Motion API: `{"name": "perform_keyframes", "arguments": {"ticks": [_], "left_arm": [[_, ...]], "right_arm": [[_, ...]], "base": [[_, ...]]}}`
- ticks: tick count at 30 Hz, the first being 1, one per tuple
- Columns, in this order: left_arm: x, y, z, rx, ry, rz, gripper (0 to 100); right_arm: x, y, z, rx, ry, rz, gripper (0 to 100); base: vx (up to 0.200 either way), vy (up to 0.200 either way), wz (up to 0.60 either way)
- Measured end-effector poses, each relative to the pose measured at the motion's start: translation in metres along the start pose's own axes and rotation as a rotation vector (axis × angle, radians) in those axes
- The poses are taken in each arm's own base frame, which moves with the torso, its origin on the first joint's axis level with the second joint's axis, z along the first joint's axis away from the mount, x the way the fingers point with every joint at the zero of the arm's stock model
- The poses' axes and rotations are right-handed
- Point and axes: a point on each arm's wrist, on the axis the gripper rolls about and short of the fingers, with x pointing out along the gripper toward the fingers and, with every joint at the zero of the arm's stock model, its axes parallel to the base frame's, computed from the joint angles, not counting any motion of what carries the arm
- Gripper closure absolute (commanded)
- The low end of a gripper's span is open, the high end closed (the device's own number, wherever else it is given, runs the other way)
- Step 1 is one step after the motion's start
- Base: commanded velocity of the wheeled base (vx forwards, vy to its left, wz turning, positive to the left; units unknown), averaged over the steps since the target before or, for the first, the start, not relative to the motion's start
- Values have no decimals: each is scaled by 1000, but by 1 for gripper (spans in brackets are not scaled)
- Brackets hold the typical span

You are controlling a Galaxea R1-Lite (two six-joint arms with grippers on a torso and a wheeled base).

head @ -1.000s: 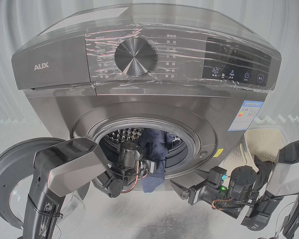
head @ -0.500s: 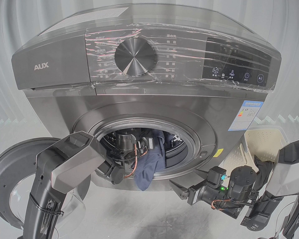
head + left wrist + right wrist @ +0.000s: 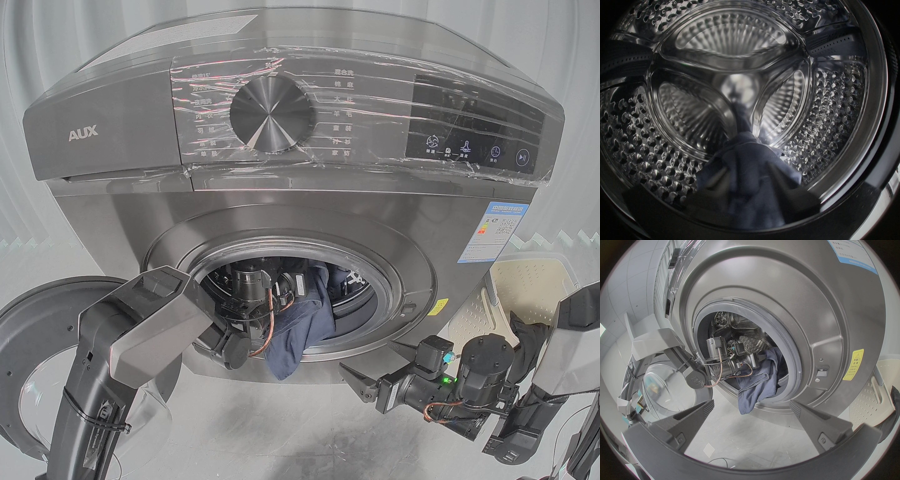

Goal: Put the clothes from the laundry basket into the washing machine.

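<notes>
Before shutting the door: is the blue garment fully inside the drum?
Partly out: the blue garment drapes over the opening's rim, its end hanging outside.

Garment (image 3: pixel 300 328) lay across washing machine (image 3: pixel 375 212) drum rim, half inside; door (image 3: pixel 25 331) sat left, laundry basket (image 3: pixel 531 284) right.

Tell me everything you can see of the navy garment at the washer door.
The navy garment is soft, creased cloth, bunched and half in: its upper part lies inside the steel drum, the rest drapes over the door opening's lower rim, one end hanging outside. The left arm's wrist sits against it.
</notes>
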Motion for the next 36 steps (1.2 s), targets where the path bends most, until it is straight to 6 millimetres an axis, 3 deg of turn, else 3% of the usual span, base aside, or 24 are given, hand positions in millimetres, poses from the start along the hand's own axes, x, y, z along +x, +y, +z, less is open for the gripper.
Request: {"name": "perform_keyframes", "arguments": {"ticks": [14,23,24,30,36], "left_arm": [[-53,-15,-20,69,195,-95,0],[-55,-20,-38,97,230,-118,0],[-55,-19,-41,98,233,-116,100],[-51,-11,-54,123,246,-102,100],[-39,-10,-46,105,186,-92,100]], "right_arm": [[0,0,-1,-1,5,0,0],[0,0,-2,-1,6,0,0],[0,0,-2,-2,7,0,0],[0,1,-1,-2,6,2,0],[0,1,-1,-1,5,2,0]], "base": [[0,0,0],[0,0,0],[0,0,0],[0,0,0],[0,0,0]]}}
